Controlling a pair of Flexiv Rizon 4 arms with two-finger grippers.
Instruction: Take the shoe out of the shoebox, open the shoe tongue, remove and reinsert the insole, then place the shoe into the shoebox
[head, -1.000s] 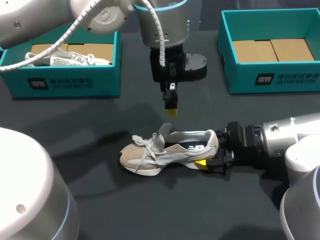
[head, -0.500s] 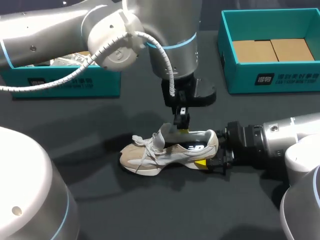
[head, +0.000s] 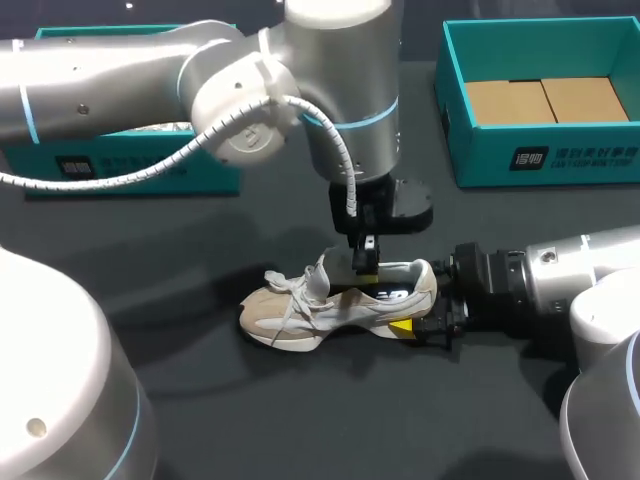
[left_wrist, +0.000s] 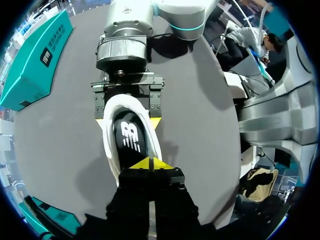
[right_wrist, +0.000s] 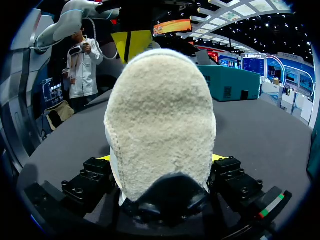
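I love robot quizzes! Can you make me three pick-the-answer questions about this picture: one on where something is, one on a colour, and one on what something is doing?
1. Where is the sneaker?
A) in a shoebox
B) on the black table
C) lifted in the air

2. What colour is the empty shoebox?
A) teal
B) red
C) white

3. What is the right end effector doing?
A) hanging open above the table
B) holding a lid
C) shut on the sneaker's heel

Answers:
1 B, its sole rests on the table, between the boxes.
2 A, its walls are teal around a cardboard-brown floor.
3 C, a yellow tip presses each side of the heel.
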